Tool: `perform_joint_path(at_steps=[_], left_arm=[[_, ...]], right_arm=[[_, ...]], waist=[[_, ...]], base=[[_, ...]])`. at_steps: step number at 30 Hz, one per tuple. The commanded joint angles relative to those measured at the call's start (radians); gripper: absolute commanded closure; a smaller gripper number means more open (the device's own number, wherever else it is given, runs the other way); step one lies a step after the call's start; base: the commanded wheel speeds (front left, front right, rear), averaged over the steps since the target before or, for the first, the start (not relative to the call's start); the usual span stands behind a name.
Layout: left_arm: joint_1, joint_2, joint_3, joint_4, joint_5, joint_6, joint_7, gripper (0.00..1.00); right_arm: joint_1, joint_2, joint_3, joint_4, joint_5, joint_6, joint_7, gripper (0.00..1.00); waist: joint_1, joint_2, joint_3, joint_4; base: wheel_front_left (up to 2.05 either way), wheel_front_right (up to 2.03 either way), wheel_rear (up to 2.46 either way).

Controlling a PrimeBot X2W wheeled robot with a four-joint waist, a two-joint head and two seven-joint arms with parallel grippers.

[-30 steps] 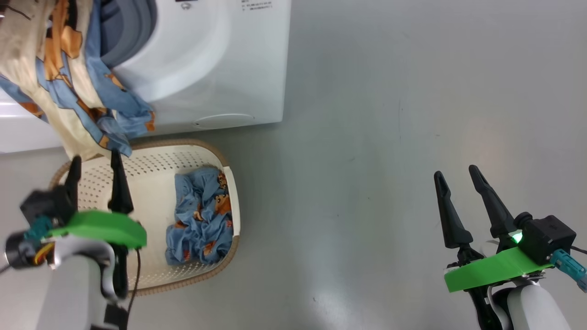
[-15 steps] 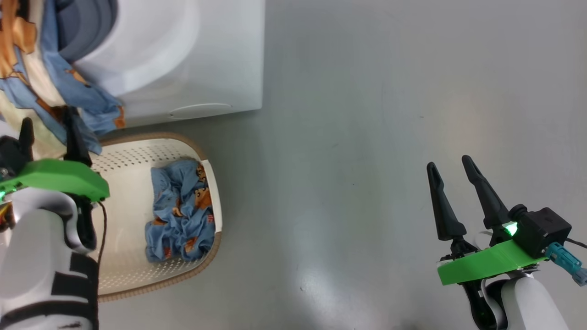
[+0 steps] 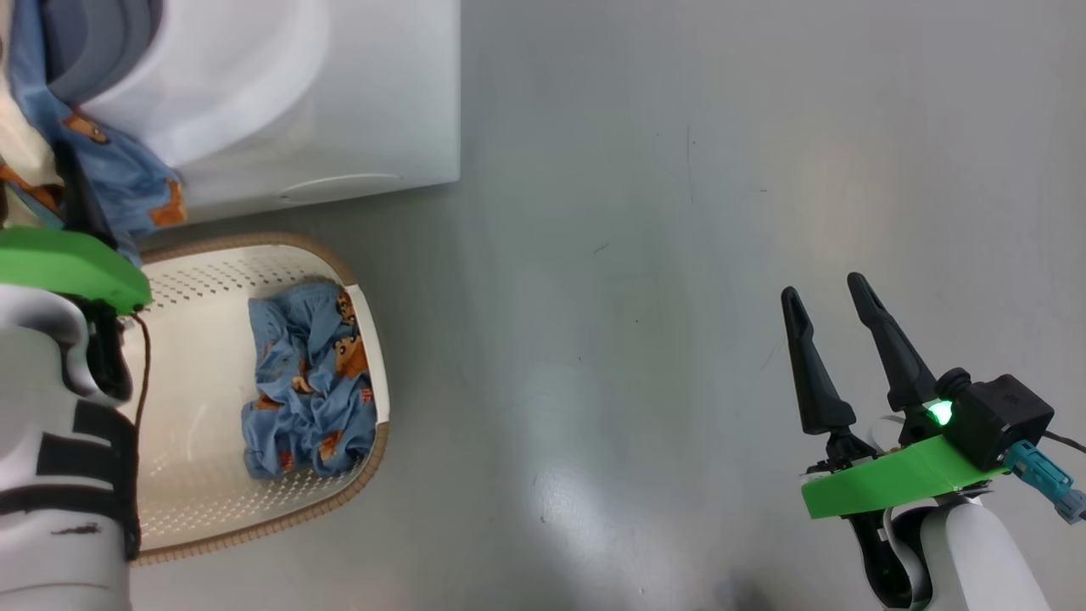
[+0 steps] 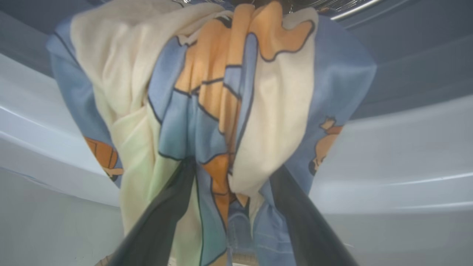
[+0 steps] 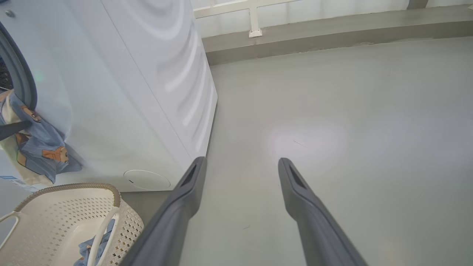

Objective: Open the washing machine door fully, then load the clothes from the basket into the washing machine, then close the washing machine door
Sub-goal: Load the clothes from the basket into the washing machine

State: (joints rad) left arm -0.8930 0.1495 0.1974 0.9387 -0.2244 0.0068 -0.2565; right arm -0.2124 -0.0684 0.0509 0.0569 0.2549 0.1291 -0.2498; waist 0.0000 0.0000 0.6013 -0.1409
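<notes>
At far left, white washing machine's (image 3: 339,85) mouth: loading.
Left end effector (image 4: 232,166), apart, straddles hanging blue-and-cream printed cloth (image 4: 221,92), likely needing pushing inside; right end effector (image 3: 823,286) apart, empty.

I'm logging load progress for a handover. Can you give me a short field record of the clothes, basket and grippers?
hanging garment: blue, cream and orange printed cloth draped out of white washing machine's mouth
basket: cream perforated plastic, one blue printed bundle inside
left gripper: open, fingers straddling hanging cloth
right gripper: open, over grey floor

Grey floor (image 3: 679,255) under the washing machine (image 3: 339,85) and basket (image 3: 187,441)
</notes>
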Motion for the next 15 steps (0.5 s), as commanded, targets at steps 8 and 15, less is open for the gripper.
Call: perform_joint_path(at_steps=[8,15], left_arm=[[-0.058,0.066,0.025,0.036,0.006,0.016,-0.005,0.0],[-0.1,0.08,0.038,0.077,-0.004,0.007,-0.005,0.0]], right_arm=[[-0.005,0.003,0.021,-0.028,-0.008,0.002,-0.012,0.0],[-0.01,0.005,0.023,-0.026,-0.007,0.002,-0.012,0.0]], waist=[[0.0,0.0,0.019,-0.003],[0.0,0.0,0.028,-0.005]], base=[[0.0,0.0,0.0],[0.0,0.0,0.0]])
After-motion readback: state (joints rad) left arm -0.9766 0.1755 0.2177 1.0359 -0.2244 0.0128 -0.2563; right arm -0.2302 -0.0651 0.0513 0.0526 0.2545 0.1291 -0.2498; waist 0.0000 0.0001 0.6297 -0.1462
